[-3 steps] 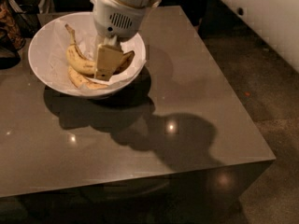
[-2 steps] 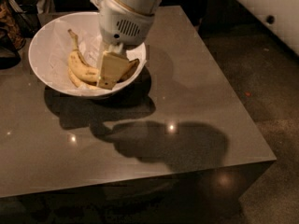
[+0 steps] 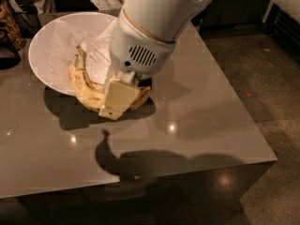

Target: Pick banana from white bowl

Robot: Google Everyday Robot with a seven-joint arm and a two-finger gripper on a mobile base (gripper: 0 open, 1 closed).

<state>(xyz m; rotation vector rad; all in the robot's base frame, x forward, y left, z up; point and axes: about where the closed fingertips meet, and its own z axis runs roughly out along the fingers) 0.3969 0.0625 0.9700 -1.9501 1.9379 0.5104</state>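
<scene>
banana (image 3: pixel 87 95) within closed gripper (image 3: pixel 119 102)

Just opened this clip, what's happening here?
The robot's arm reaches down over the white bowl, and its gripper is clamped on the banana near its middle. The banana hangs at the bowl's near rim, apparently raised, since its curved shadow falls on the table in front. The pick looks nearly done.
</scene>
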